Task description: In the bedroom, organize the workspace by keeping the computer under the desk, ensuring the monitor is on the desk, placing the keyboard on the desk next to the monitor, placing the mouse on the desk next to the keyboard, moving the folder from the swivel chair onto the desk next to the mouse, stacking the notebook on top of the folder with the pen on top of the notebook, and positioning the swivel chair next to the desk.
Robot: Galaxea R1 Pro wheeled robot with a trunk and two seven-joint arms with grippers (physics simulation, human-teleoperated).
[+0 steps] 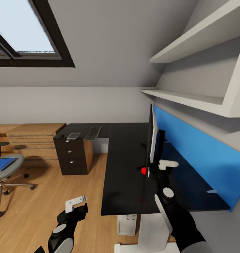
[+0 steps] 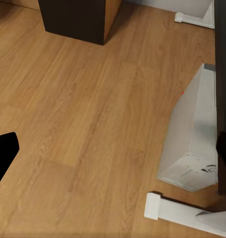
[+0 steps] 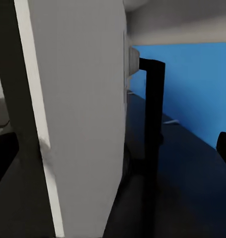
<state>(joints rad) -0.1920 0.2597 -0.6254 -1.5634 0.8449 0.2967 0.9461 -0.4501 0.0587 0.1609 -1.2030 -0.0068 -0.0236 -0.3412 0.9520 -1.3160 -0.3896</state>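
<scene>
The monitor (image 1: 153,137) stands edge-on on the black desk (image 1: 123,165), a red dot (image 1: 143,171) at its lower corner. My right gripper (image 1: 158,167) is at that lower corner, open. In the right wrist view its fingers straddle the monitor's pale back (image 3: 83,114) beside the black stand (image 3: 153,114). My left gripper (image 1: 76,206) hangs open and empty above the floor. The computer (image 2: 194,134) stands under the desk (image 1: 127,223). The keyboard (image 1: 93,132) lies on the far desk wing. The blue folder (image 1: 2,163) rests on the swivel chair (image 1: 7,175).
A small flat grey rectangle (image 1: 73,135) lies on the black drawer unit (image 1: 71,156). A light-wood drawer chest (image 1: 35,144) stands behind the chair. White shelves (image 1: 190,45) and a blue wall panel (image 1: 204,154) border the desk. Open wood floor (image 2: 83,114) lies left of the desk.
</scene>
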